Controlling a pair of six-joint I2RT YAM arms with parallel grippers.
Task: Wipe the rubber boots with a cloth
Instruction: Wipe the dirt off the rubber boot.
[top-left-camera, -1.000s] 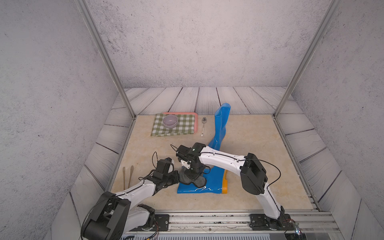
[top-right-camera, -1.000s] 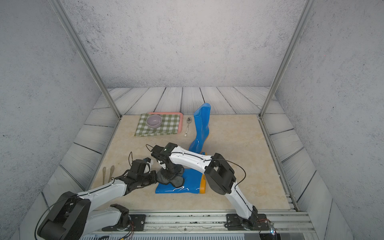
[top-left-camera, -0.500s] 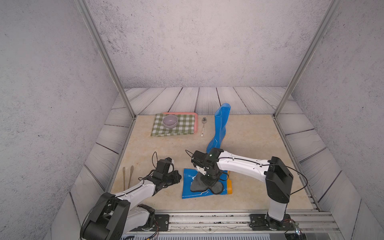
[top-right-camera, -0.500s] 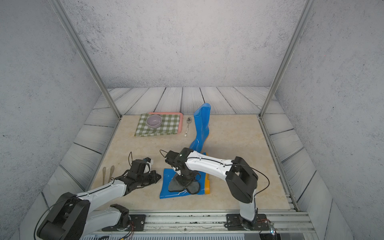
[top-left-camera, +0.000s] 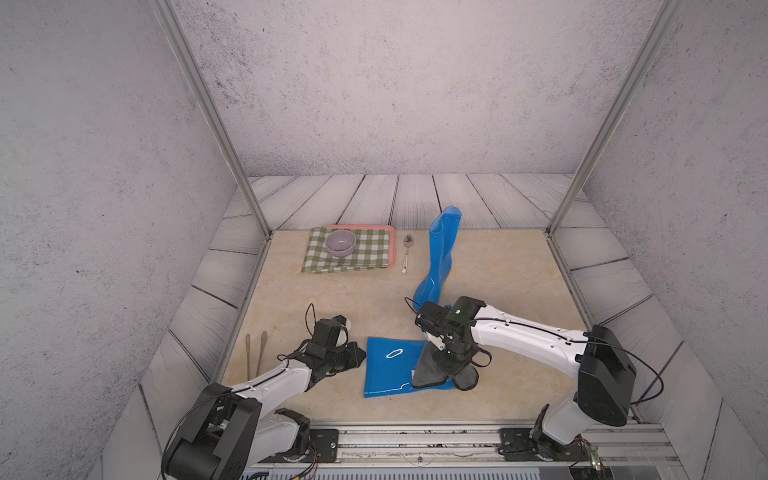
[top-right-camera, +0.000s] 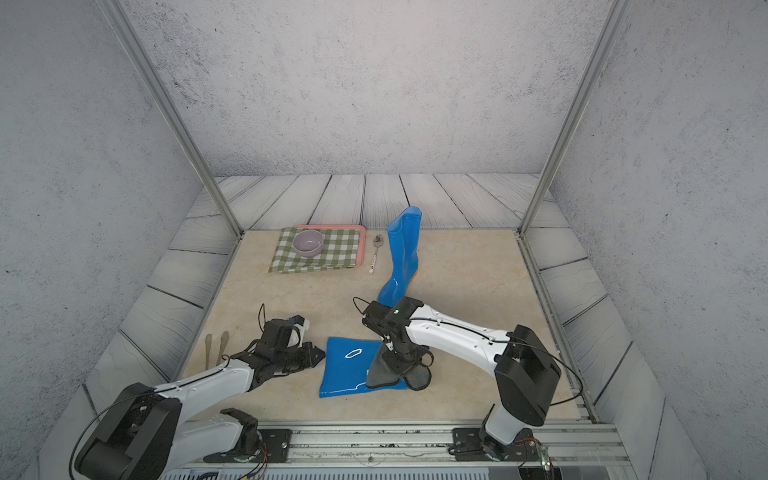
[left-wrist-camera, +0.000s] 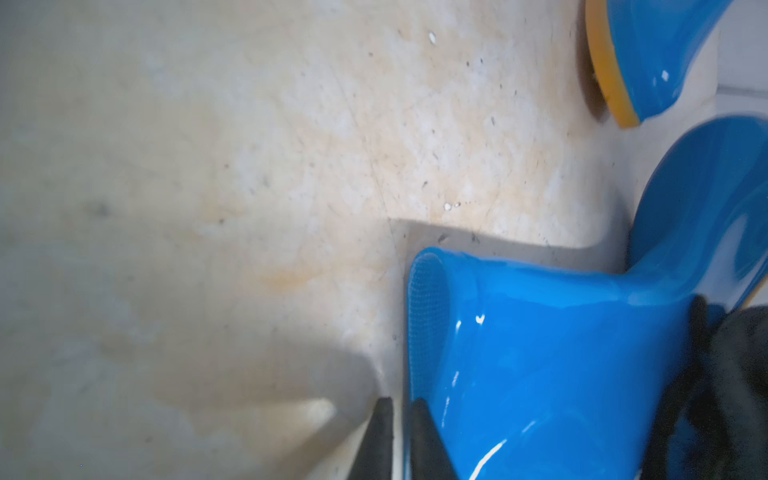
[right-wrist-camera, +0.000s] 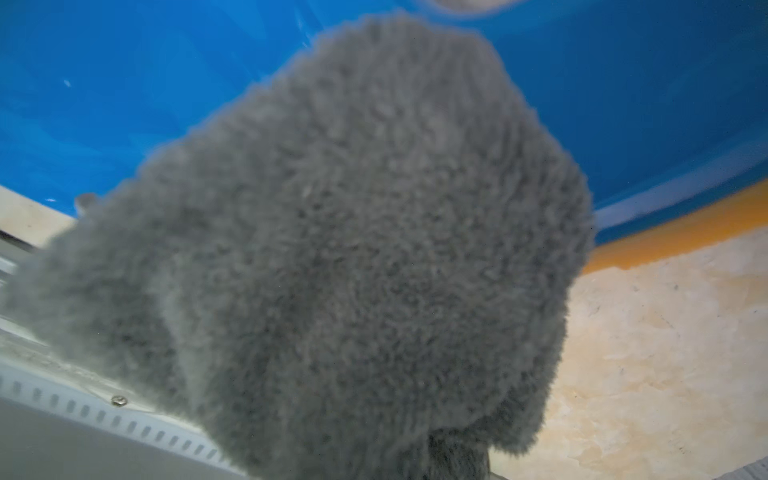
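- Nearest me, a glossy bright blue rubber boot (top-left-camera: 388, 368) lies on its side on the beige stone-look tabletop (top-left-camera: 498, 270), with its shaft mouth towards my left gripper (left-wrist-camera: 401, 432).
- The left gripper sits just beside that mouth. Its jaws are a narrow crack apart with nothing between them, so it steadies nothing at present.
- My right gripper (top-left-camera: 449, 357) points down over the boot's foot end, jaws clamped on the dark grey fluffy cloth with black edging (top-left-camera: 442, 372). The cloth drapes onto the ankle and foot.
- I judge the wipe is under way on this boot, though I can't tell from the gloss how much of the shaft has been covered.
- Further back, the second blue rubber boot (top-left-camera: 442, 253) stands upright, well apart from the cloth. By my reckoning it is yet to be wiped.
- Farthest, a green-and-white checked cloth (top-left-camera: 365, 259) with a grey bowl (top-left-camera: 340, 242) lies on a pink tray (top-left-camera: 361, 227), with a metal spoon (top-left-camera: 406, 253) beside it. None of it matters here.
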